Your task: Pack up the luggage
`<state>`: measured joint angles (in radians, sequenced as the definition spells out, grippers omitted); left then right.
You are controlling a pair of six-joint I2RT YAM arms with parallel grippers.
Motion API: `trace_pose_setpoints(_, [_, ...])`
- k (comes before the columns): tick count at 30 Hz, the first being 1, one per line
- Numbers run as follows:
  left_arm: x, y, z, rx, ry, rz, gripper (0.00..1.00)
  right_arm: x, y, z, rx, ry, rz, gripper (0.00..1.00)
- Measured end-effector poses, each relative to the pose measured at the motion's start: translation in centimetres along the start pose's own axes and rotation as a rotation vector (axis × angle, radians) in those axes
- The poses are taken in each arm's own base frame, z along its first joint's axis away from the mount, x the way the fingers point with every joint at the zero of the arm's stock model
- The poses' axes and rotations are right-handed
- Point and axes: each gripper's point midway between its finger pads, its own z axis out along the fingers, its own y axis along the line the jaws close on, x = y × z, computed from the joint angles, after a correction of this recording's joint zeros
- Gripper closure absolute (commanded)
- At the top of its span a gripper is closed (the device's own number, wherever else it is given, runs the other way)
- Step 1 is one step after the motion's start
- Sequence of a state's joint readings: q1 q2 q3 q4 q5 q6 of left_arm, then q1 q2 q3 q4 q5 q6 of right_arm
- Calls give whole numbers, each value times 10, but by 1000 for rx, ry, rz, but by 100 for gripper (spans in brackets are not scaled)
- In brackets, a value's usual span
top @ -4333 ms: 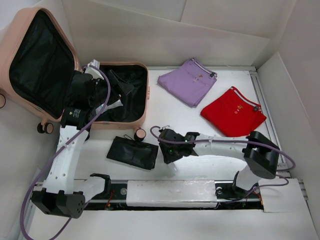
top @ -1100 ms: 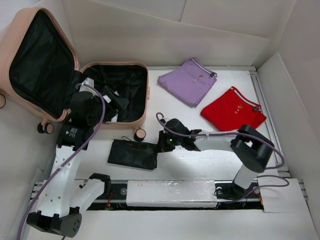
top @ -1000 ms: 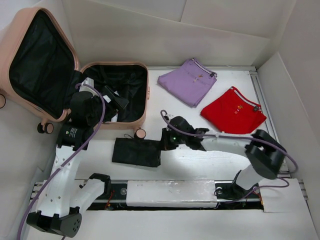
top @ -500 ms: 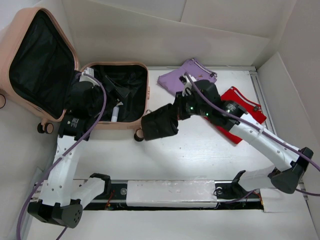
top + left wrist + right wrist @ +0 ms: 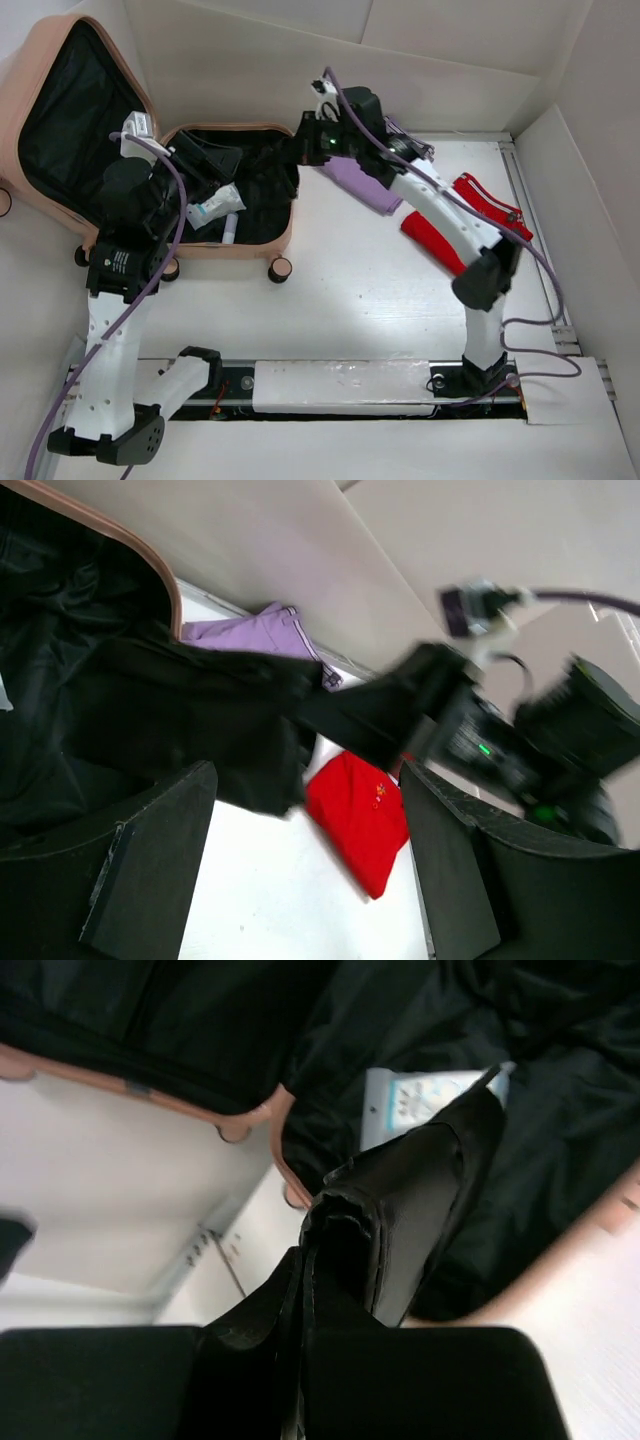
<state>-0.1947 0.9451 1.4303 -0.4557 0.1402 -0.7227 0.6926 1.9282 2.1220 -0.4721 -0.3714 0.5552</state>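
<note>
Shows the luggage lying open at the table's left rear, lid leaning back toward the left wall, black-lined base flat on the table, casters along the near side. Shows the right gripper clamped on a limp black pouch, held above the open base and sagging from the pinch over a white tube inside. Shows the left gripper spread wide and grasping nothing, poised over the base's left side and facing the pouch. Places a purple garment and a red garment folded on the table to the right of the case, the red one partly hidden under the right arm. Handling, as judged: hard shell likely stiff, smooth and slippery to two fingers, too bulky and probably too heavy to lift; prone to rolling on its casters under a sideways push; lining soft and easily snagged. Best taken at the free rim of the lid, pinched across the thin edge near a corner and swung over on the hinge, with the base braced at its near wall; best not grabbed on the rounded outer shell.
</note>
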Motion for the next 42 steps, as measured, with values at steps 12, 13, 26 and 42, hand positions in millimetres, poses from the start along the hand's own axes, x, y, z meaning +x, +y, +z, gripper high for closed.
trace_pose_setpoints(12, [-23,-21,-9,30,-45,13,31,-6,-27,98,-127,-42,210,23])
trace_pose_setpoints(13, [-20,-19,-6,30,-40,13,33,-2,-39,99,-101,-33,217,23])
trace_pose_setpoints(26, [129,14,150,-215,356,178,36,-26,-144,-138,336,-242,111,66])
trace_pose_setpoints(42, [63,-6,98,-172,107,77,29,95,-137,-50,266,77,135,19])
